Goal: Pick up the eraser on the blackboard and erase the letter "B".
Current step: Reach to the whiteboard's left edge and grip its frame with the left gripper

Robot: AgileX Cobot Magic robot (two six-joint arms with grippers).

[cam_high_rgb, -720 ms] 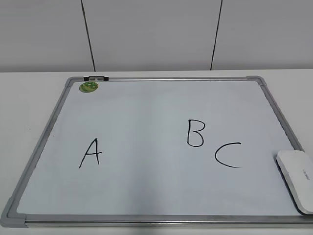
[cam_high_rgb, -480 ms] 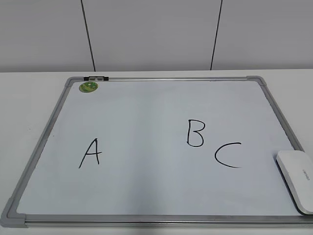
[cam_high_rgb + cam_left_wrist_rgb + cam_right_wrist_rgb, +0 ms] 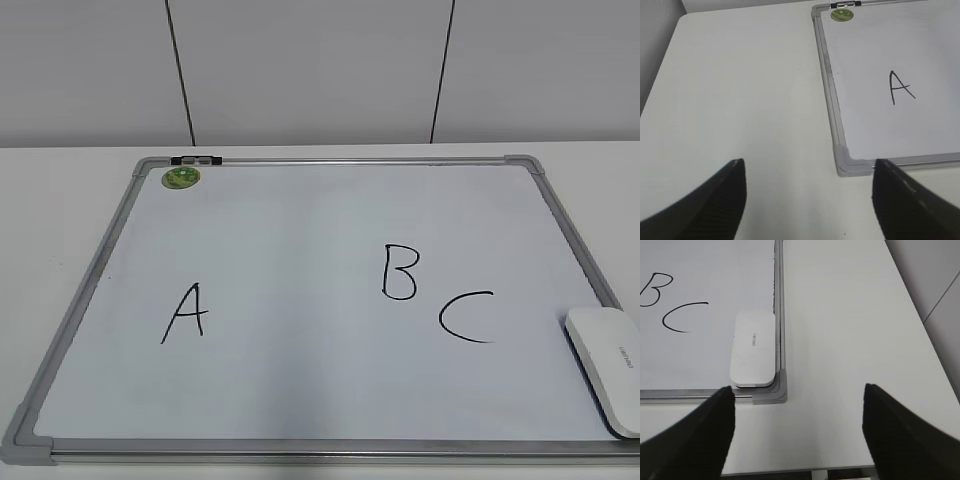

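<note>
a: anything shifted since the earlier exterior pictures?

b: nothing i can see. the eraser (image 3: 606,369) lies in the same spot on the whiteboard (image 3: 300,240), and no arm shows in the exterior view.

a: so which step is this?

b: the very start, i'd judge: the pick-up is not yet begun. the right claw (image 3: 797,432) is spread wide and empty, hanging above the bare desk (image 3: 840,340). the eraser (image 3: 754,348) sits ahead of it and to its left, tucked against the frame at the board's near corner.

a: and the other?

b: the left claw (image 3: 807,200) is spread too, empty, with the board's corner just ahead of it.

a: next move?

b: probably the right claw goes forward and left, down over the eraser, closing across its narrow width. the letter "B" (image 3: 399,272) lies further left, beyond the "C" (image 3: 467,316), which should stay untouched.
</note>
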